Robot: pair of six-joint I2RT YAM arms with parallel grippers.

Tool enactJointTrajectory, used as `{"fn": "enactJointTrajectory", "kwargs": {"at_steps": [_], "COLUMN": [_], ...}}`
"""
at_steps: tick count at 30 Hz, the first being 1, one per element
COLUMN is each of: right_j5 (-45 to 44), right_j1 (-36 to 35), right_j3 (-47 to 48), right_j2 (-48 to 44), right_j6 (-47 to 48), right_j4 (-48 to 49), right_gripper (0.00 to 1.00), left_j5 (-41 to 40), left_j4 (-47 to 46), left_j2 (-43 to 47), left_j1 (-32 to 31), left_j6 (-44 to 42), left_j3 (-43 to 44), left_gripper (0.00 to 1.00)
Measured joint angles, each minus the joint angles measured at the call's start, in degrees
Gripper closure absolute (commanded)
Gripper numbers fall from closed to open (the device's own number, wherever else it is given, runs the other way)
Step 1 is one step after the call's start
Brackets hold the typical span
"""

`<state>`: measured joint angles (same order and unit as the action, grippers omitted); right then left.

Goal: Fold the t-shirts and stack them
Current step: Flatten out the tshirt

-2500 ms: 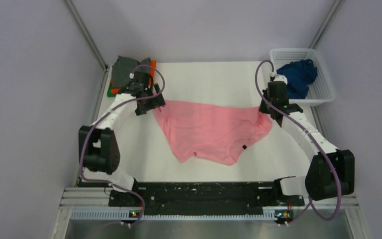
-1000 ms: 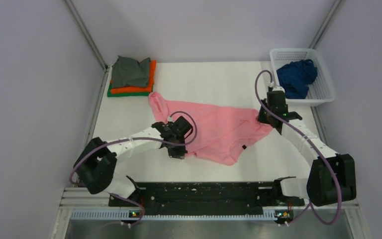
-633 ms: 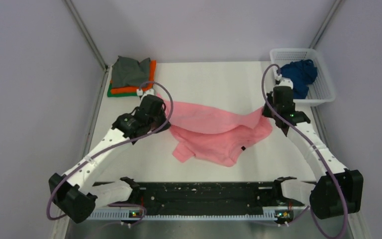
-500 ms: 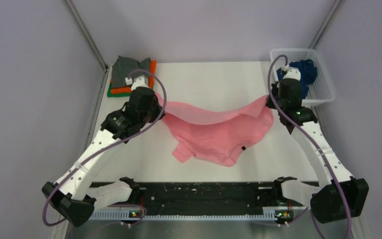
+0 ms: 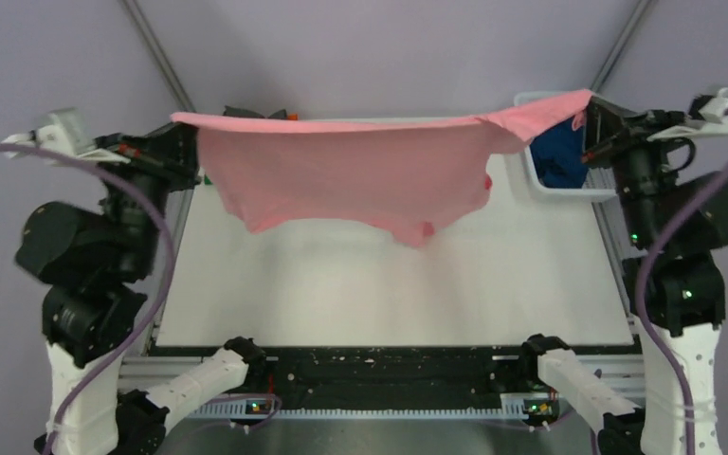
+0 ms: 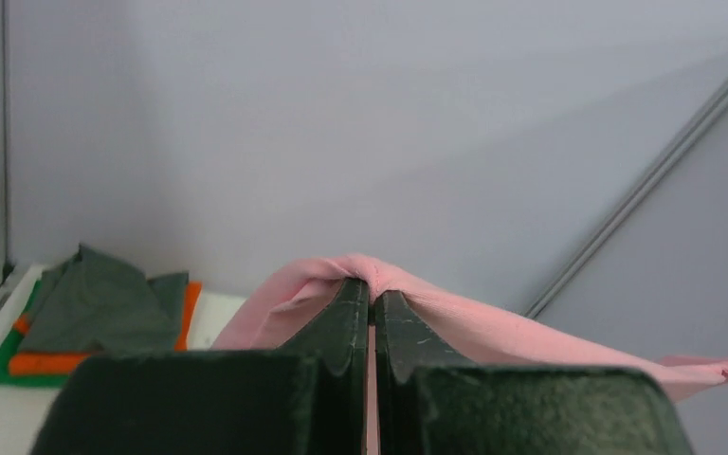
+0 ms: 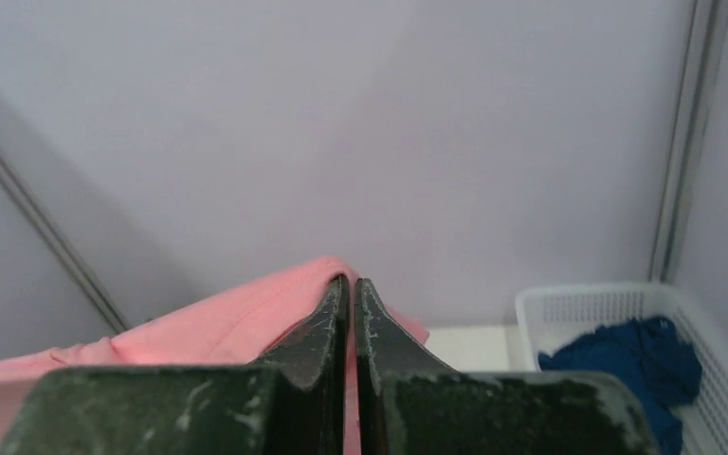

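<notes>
Pink t-shirt hangs stretched out above the table, its long top edge running straight across from the left gripper, clamped on one end, to the right gripper, pinched on the other. Neither arm's nearer, so I'd guess both lower it together.
</notes>
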<state>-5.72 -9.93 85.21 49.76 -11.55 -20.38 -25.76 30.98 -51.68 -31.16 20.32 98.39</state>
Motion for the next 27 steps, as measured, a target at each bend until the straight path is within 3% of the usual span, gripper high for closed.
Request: {"fn": "enactJointTrajectory", "kwargs": {"at_steps": [6, 15, 22, 24, 27], "right_j5": [7.2, 9.8, 1.9, -2.0, -7.2], "right_j1": [0.0, 0.0, 0.0, 0.0, 0.0], "right_j3": [13.2, 20.7, 11.4, 6.3, -3.1], "right_j2": [-2.5, -2.1, 1.5, 4.3, 11.5], "right_j6": [1.1, 4.6, 7.6, 8.3, 8.8], "right_j4": [1.1, 0.4, 3.2, 5.3, 8.9], "right_gripper": [1.00, 1.00, 1.00, 1.00, 1.00], "left_j5": [7.1, 11.7, 0.4, -3.9, -3.7], "left_j4": [-2.5, -2.7, -3.0, -2.4, -0.9], "left_j2": [4.6, 5.6, -2.6, -9.4, -22.4], "left_j1": [0.0, 0.0, 0.0, 0.8, 5.4], "left_j6": [-4.4, -5.7, -4.9, -3.5, -0.1], "left_j3": [7.2, 8.3, 4.5, 2.7, -0.1], "left_gripper": [1.00, 1.00, 1.00, 0.97, 1.00]}}
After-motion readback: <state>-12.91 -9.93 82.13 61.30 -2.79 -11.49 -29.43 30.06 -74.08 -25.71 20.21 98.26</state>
